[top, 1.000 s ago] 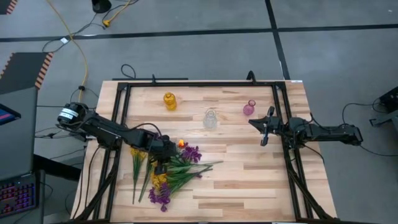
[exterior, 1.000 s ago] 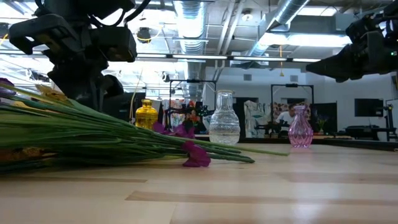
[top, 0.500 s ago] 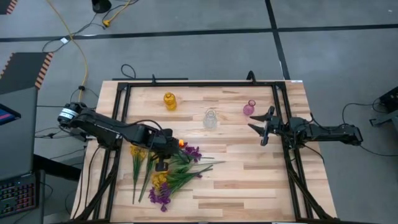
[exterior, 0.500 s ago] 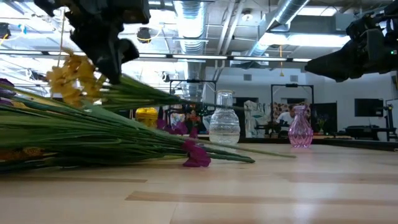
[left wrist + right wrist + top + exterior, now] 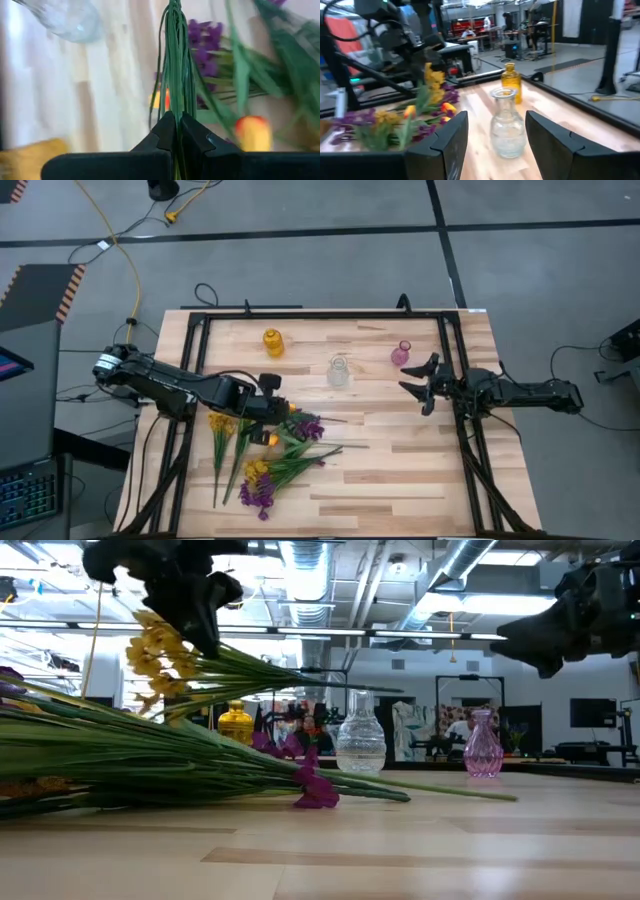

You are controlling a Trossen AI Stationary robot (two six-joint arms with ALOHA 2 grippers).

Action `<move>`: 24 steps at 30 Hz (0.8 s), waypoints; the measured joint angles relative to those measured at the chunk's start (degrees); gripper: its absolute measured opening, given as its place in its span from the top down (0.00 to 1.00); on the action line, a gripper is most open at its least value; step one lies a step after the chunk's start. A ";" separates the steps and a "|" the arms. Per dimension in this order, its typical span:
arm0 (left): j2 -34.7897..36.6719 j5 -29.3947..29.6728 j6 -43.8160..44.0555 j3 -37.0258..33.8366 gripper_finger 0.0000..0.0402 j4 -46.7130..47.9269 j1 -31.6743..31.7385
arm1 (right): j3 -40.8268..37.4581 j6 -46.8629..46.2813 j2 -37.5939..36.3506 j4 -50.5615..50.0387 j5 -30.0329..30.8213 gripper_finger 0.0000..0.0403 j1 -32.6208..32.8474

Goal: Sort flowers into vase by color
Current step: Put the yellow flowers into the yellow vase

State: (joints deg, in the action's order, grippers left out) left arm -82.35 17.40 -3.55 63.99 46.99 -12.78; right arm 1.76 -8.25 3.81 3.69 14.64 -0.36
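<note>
The left claw (image 5: 175, 131) was pinched tight on a thin bundle of green stems (image 5: 176, 65), holding a yellow flower (image 5: 160, 658) clear of the worktop (image 5: 400, 460), over the pile near the worktop's left edge. The stems stuck out level from the claw and looked light and springy, likely to sag or swing at the far end. A hold close to the bloom, as here, seemed to leave the long bare end free to aim into a narrow neck.

Below lay the rest of the flowers (image 5: 275, 465), purple, yellow and orange, heaped toward the front-left corner, stems crossed and tangled.

Toward the back edge stood three small vases: yellow (image 5: 273, 341), clear (image 5: 338, 370) and pink (image 5: 400, 353). They looked light and easy to tip.

The right claw (image 5: 424, 383) hung near the right edge, just beside the pink vase, fingers spread wide and holding nothing.
</note>
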 joint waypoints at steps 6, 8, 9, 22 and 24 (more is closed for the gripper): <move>0.00 6.09 -6.86 0.00 1.00 -0.89 0.00 | 0.07 -1.88 -0.02 3.53 -2.16 0.44 0.00; 0.00 7.45 -8.75 0.00 1.00 -2.17 0.00 | 0.11 -1.89 -0.02 5.05 -2.70 0.44 0.00; 0.00 7.91 -9.76 0.00 1.00 -2.98 0.00 | 0.11 -1.91 -0.02 5.66 -2.79 0.44 0.00; 0.00 11.88 -20.68 0.00 1.00 -19.96 -0.05 | 4.96 -1.84 3.86 5.39 -2.78 0.44 0.00; 0.00 12.60 -22.24 0.00 1.00 -21.62 -0.23 | 5.65 -1.86 4.88 5.41 -2.80 0.44 0.00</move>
State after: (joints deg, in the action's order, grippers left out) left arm -82.35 30.00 -25.79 63.99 25.37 -13.00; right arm 7.41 -10.11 8.70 9.10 11.84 -0.36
